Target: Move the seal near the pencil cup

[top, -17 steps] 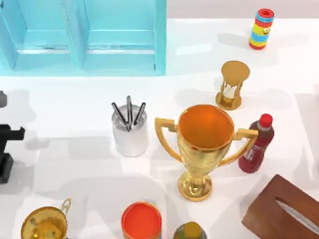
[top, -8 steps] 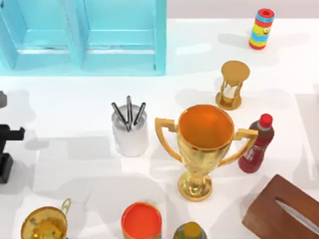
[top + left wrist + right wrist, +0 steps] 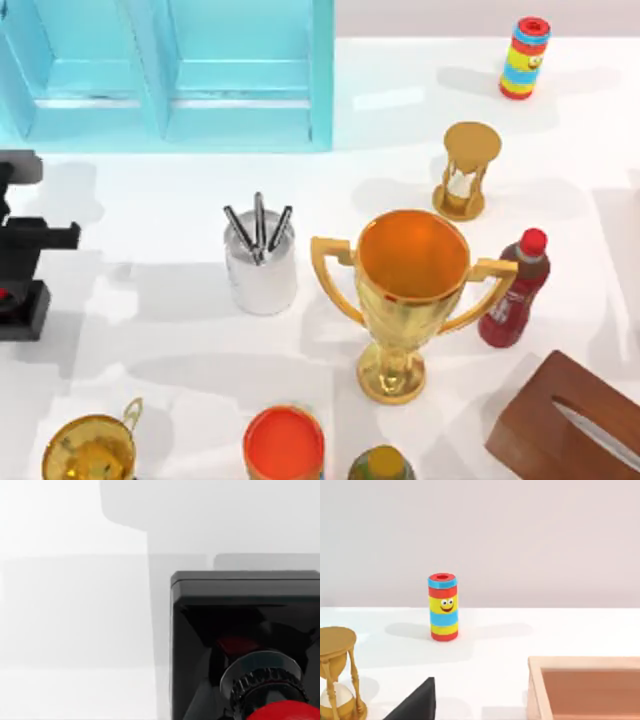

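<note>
The seal (image 3: 27, 312), a black square block with a red knob, hangs at the table's far left edge in the top view, held by my left gripper (image 3: 12, 292), which is shut on its knob. In the left wrist view the seal (image 3: 240, 600) is seen close up, with the red knob nearest the camera and white table beneath. The pencil cup (image 3: 260, 272), a white-silver cylinder holding three dark pens, stands to the right of the seal, about a third of the table's width away.
A big gold trophy (image 3: 410, 300) stands right of the cup, with a red bottle (image 3: 515, 290) and an hourglass (image 3: 465, 170) beyond. An orange-topped can (image 3: 284, 443) and a small gold cup (image 3: 90, 450) sit at the front. A blue cabinet (image 3: 170, 70) fills the back left.
My left gripper and the seal moved together, away from the front edge and slightly right, toward the pencil cup. Nothing else moved.
</note>
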